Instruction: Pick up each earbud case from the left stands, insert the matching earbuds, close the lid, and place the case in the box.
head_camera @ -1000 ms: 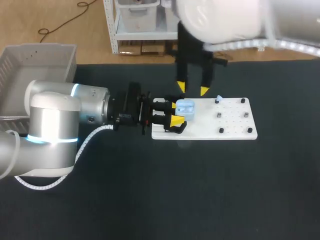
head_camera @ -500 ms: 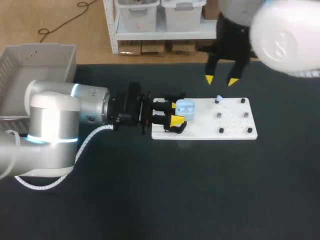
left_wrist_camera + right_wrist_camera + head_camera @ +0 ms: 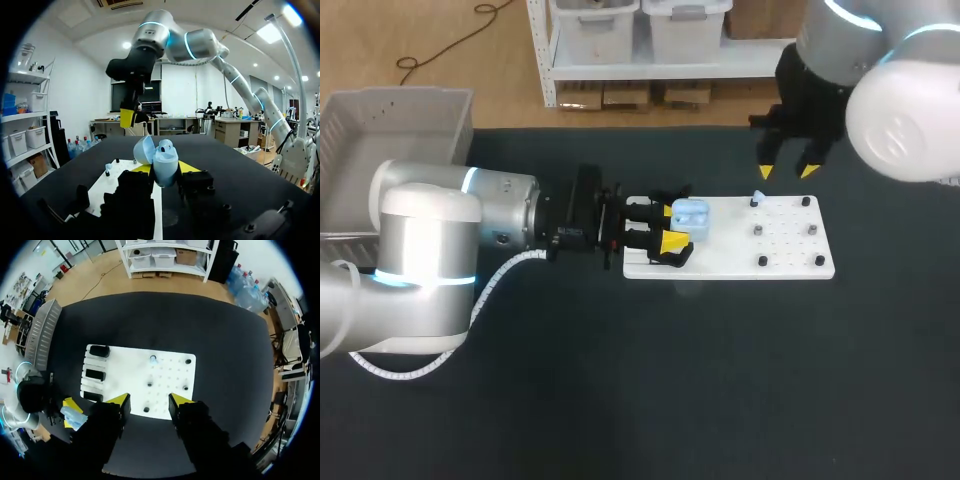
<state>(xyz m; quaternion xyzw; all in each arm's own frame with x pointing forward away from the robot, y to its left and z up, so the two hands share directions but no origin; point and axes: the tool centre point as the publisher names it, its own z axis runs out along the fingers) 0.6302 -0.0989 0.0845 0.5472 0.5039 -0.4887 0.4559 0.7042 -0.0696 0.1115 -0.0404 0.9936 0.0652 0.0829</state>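
Note:
An open light-blue earbud case (image 3: 690,217) sits over the left end of the white board (image 3: 790,262), with my left gripper (image 3: 666,228) shut on it from the side. In the left wrist view the case (image 3: 164,162) stands between the yellow fingertips (image 3: 189,166) with its lid (image 3: 144,149) tipped back. A pale blue earbud (image 3: 757,197) rests at the board's far edge. My right gripper (image 3: 786,171) hangs open and empty above that far edge, beyond the earbud. From the right wrist view, the gripper (image 3: 149,400) is high over the board (image 3: 167,371) and the earbud (image 3: 153,359).
A grey box (image 3: 380,150) stands at the table's far left. Several small dark pegs (image 3: 761,261) stick up from the board's right half. Black stands (image 3: 99,351) line the board's left end. Dark tabletop surrounds the board.
My right arm has swung from just behind the case to the right, over the board's far right edge, its fingers spreading a little. The left arm and case have not moved.

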